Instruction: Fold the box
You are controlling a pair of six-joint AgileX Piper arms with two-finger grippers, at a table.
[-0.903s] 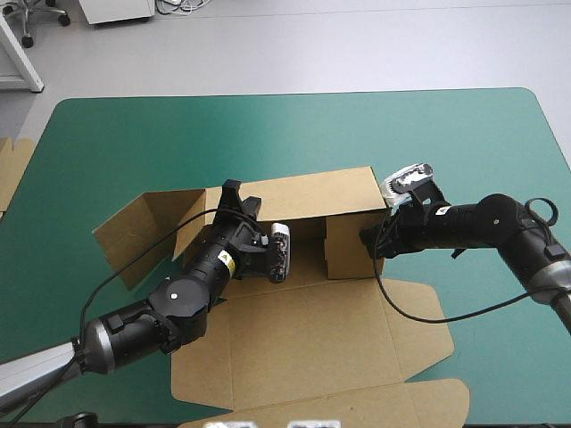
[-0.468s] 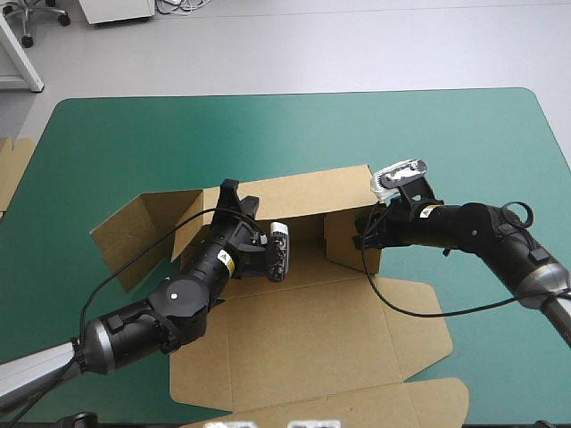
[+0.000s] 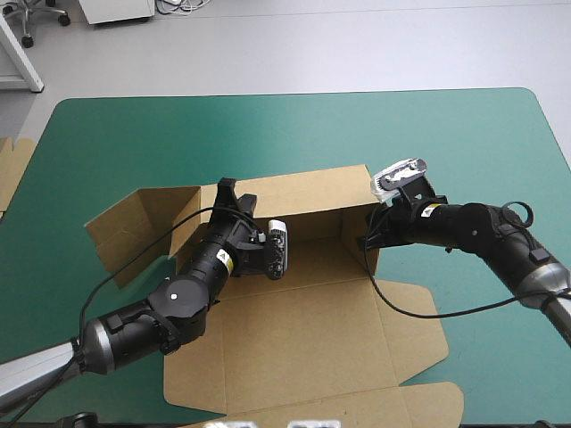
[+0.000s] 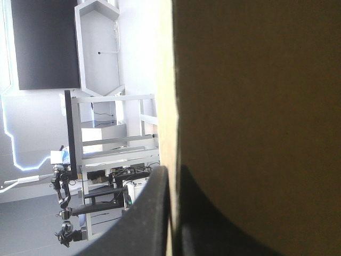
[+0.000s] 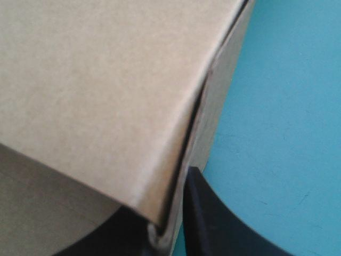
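The brown box (image 3: 303,330) lies mid-table with its back wall (image 3: 294,194) raised and its lid panel flat toward the near edge. My left gripper (image 3: 229,192) pinches the back wall's left end beside the splayed left flap (image 3: 134,227). In the left wrist view the board (image 4: 256,106) runs edge-on between the two black fingers of that gripper (image 4: 173,173). My right gripper (image 3: 368,239) is shut on the upright right side wall (image 3: 372,254). The right wrist view shows the doubled board corner (image 5: 106,80) clamped in the right gripper (image 5: 171,213).
More brown board (image 3: 13,169) shows at the table's left edge. Bare teal-green cover (image 3: 268,134) stretches beyond the box toward the far edge and off to the right (image 3: 508,143).
The right side wall, earlier upright at more of an angle, now stands edge-on at the right end. The left flap has swung further outward, and the box sits slightly more to the left.
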